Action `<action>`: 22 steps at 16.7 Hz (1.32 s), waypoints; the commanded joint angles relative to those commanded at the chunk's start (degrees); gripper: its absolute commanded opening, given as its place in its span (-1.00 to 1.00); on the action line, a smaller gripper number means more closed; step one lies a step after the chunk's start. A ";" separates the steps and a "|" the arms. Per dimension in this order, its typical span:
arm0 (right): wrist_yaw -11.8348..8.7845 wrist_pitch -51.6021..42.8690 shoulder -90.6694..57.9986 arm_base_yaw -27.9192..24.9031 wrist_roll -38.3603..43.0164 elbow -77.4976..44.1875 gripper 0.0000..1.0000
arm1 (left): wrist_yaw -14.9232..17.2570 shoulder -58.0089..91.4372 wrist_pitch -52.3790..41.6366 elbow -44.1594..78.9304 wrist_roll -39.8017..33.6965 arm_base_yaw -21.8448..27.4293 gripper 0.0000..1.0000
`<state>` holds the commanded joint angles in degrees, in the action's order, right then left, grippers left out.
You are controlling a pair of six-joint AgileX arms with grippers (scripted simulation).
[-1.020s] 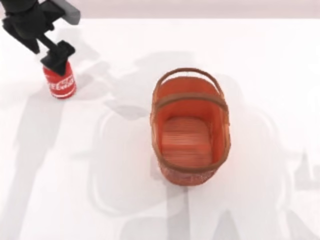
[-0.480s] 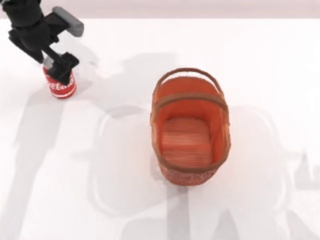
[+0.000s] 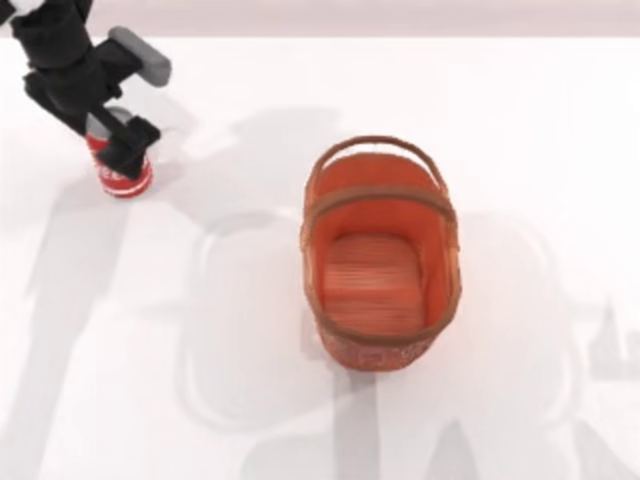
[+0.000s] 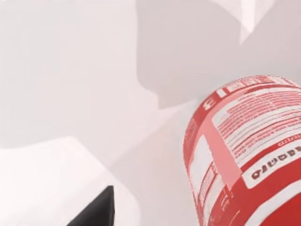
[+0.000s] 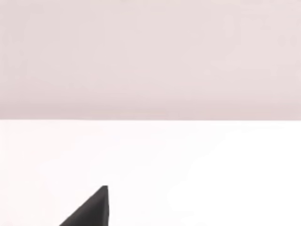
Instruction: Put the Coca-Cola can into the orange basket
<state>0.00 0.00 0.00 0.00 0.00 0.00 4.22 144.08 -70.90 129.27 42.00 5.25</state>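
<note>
The left claw (image 3: 118,150) sits down over the Coca-Cola can (image 3: 127,176), well left of the orange basket (image 3: 380,255) on the counter (image 3: 520,120). Whether its fingers grip the can, I cannot tell.

white table (image 3: 520,120), soft grey shadows, pale pinkish wall (image 5: 150,56) behind

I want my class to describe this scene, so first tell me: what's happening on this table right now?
The left arm's hand is down over the Coca-Cola can, which stands upright on the table near its far left corner. The left wrist view shows the can's label side very close. Whether the hand has closed on it can't be told. The orange basket sits apart from the can, right of the table's centre, with nothing inside. The right arm is outside the top view.
</note>
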 joint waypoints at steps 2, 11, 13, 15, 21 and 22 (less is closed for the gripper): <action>0.00 0.00 0.00 0.00 0.00 0.00 1.00 | 0.00 0.00 0.00 0.00 0.00 0.00 0.40; 0.00 0.00 0.00 0.00 0.00 0.00 1.00 | 0.00 0.00 0.00 0.00 0.00 0.00 -0.96; 0.00 0.00 0.00 0.00 0.00 0.00 1.00 | 0.00 0.00 0.00 0.00 0.00 0.00 -1.00; 0.00 0.00 0.00 0.00 0.00 0.00 1.00 | 0.00 0.00 0.00 0.00 0.00 0.00 -1.00; 0.00 0.00 0.00 0.00 0.00 0.00 1.00 | -0.01 -0.03 0.01 -0.02 0.09 -0.14 -1.00; 0.00 0.00 0.00 0.00 0.00 0.00 1.00 | 0.41 -0.19 0.60 -0.36 -0.15 -0.05 -1.00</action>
<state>0.00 0.00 0.00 0.00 0.00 0.00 4.63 143.89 -70.30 128.92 41.85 5.20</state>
